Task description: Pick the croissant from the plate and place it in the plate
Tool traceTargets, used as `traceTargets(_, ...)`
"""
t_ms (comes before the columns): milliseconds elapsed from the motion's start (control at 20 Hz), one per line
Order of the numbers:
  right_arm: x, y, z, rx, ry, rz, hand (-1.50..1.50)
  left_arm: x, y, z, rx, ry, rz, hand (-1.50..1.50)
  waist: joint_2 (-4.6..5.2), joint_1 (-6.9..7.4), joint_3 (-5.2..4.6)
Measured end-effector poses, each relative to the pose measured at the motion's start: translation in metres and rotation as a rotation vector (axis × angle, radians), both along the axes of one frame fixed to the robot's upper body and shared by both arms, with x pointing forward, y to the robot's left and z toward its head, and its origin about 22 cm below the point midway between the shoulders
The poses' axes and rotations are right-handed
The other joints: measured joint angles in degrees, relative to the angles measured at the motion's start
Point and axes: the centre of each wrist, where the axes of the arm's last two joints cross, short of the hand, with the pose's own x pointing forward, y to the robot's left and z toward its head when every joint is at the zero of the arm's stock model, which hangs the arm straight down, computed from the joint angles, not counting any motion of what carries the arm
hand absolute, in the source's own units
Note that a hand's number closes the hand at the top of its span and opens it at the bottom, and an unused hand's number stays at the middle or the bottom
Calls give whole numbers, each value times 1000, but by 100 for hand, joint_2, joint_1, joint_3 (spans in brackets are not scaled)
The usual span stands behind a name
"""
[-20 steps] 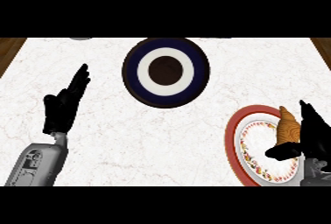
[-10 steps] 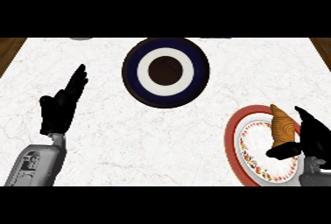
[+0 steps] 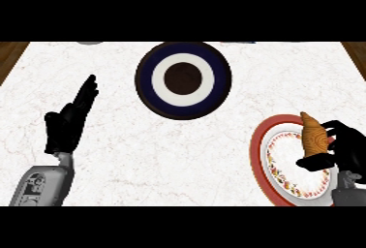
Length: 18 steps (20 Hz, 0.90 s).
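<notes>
A golden-brown croissant [image 3: 312, 135] stands on end over the red-rimmed white plate [image 3: 266, 151] at the right. My right hand [image 3: 344, 147] curls round it from the right side, thumb under its lower end. A dark blue plate [image 3: 151, 76] with a white ring and a brown centre lies at the top middle of the white marble counter. My left hand [image 3: 68, 122] rests open at the left, fingers pointing up and away, holding nothing.
Brown wooden strips [image 3: 10, 57] border the counter at its far left and far right. Two small grey things peek in at the counter's top edge [image 3: 90, 43]. White marble stretches between the two plates.
My right hand's fingers have closed round the croissant, which has tipped up more upright and shifted slightly left over the red-rimmed plate. The left hand has not moved.
</notes>
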Motion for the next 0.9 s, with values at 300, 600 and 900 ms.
traceTargets(300, -2, 12, -4, 74, 35, 89, 150, 2, 4, 1, 0, 4, 4, 0, -15, -3, -34)
traceTargets(600, 1, 40, 1, 147, 25, 176, 150, 2, -4, -6, -3, 5, 5, 0, -7, -19, -29)
traceTargets(900, 3, 51, 35, 116, -280, 239, 150, 4, -7, -1, 4, -1, 8, 0, 6, -25, 14)
